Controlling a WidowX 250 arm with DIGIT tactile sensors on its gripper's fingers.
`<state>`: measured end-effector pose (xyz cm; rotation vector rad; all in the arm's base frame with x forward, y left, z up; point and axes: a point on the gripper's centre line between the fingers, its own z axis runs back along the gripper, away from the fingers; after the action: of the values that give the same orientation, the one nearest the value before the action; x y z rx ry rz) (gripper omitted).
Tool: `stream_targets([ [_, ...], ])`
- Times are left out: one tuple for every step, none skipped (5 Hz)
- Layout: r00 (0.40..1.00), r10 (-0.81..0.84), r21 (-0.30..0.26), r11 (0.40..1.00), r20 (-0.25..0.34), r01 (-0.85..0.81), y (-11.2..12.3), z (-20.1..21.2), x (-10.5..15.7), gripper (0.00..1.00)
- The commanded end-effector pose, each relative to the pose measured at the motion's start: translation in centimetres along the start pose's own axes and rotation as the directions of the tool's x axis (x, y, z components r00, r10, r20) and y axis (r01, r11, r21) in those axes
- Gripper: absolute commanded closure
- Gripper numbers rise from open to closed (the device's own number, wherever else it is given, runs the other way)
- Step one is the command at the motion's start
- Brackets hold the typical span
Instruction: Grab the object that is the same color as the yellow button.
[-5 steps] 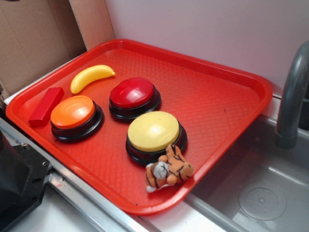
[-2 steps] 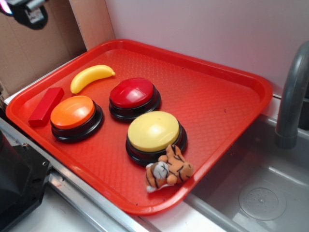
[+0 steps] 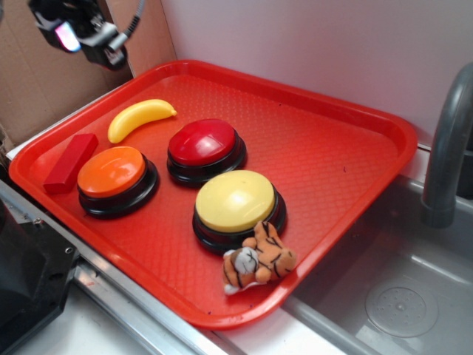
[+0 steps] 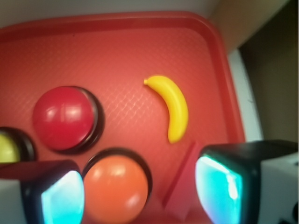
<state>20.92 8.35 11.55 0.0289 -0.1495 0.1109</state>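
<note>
The object, a small glossy yellow toy banana point(image 3: 140, 118) point(image 4: 172, 105), lies near the far left corner of the red tray point(image 3: 332, 148). The yellow button point(image 3: 235, 201), pale domed on a black base, sits in the tray's front middle; only its edge point(image 4: 8, 147) shows in the wrist view. My gripper point(image 3: 77, 33) hangs high above the tray's left corner, well apart from the banana. In the wrist view its fingers point(image 4: 219, 184) stand wide apart and the gripper point(image 4: 140, 191) is open with nothing held.
An orange button point(image 3: 112, 172) and a red button point(image 3: 202, 143) stand between banana and yellow button. A red block point(image 3: 70, 163) lies at the tray's left edge. A plush tiger point(image 3: 259, 260) rests by the front rim. Cardboard point(image 3: 44, 66) stands behind, a grey faucet point(image 3: 447, 148) and sink right.
My gripper, absent a second ago, has come in at the top left and moved rightward and down over the tray's corner. Nothing on the tray has moved.
</note>
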Motion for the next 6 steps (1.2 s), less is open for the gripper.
stream_targets([
  [0.999, 0.042, 0.028, 0.999, 0.031, -0.043, 3.3, -3.5, 2.4, 0.0],
  [1.0, 0.014, 0.035, 0.999, -0.007, -0.014, 3.4, -6.6, 2.9, 0.0],
  [1.0, 0.014, 0.042, 0.999, -0.023, -0.013, 3.6, -8.2, 3.0, 0.0],
  [0.999, 0.021, 0.045, 0.999, -0.041, -0.019, 3.6, -9.1, 3.3, 0.0],
  [0.999, -0.004, 0.061, 0.998, -0.051, 0.007, 3.2, -9.2, 3.5, 1.0],
  [0.998, 0.001, 0.069, 0.998, -0.063, 0.003, 3.0, -9.3, 3.7, 1.0],
])
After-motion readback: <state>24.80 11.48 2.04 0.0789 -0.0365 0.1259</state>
